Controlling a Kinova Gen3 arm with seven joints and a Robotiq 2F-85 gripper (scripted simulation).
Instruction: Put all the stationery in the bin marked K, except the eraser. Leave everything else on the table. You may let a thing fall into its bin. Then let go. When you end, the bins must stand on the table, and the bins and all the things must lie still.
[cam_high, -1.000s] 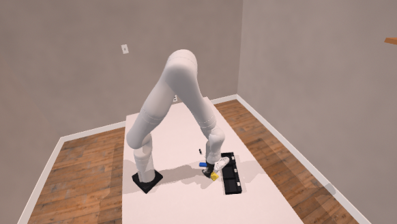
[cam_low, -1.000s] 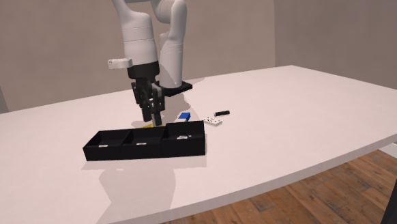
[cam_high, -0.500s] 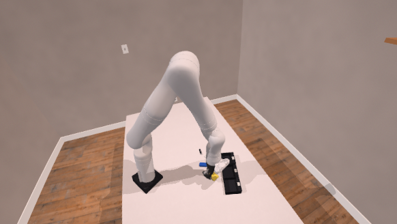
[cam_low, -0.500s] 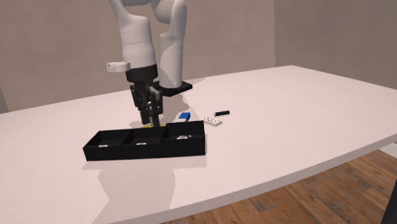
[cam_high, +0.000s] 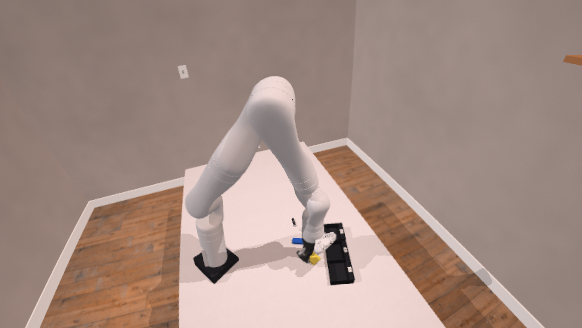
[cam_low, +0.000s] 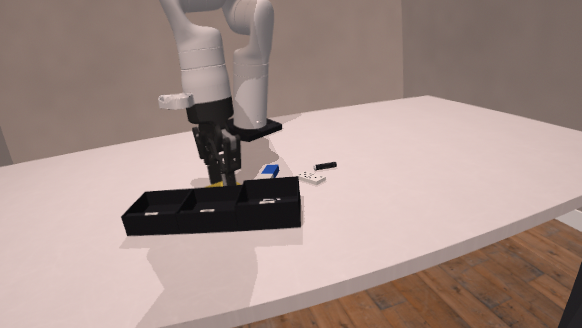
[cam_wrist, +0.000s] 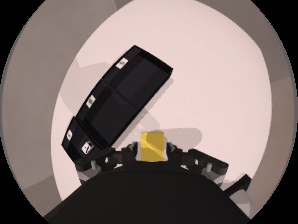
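A small yellow block (cam_wrist: 152, 147) lies on the table just beside the long side of a black row of three bins (cam_low: 212, 205). It also shows in the top view (cam_high: 314, 259) and as a sliver behind the bins in the exterior view (cam_low: 216, 184). My gripper (cam_low: 223, 179) points straight down with its fingertips at table height on either side of the block. The fingers stand partly open and do not press on it. The bin labels (cam_low: 266, 201) are too small to read. One end bin holds a small white thing; the other two look empty.
A blue block (cam_low: 270, 171), a white domino-like tile with dots (cam_low: 312, 177) and a short black stick (cam_low: 325, 165) lie on the table right of the gripper. The arm's base (cam_high: 216, 265) stands at the table's far side.
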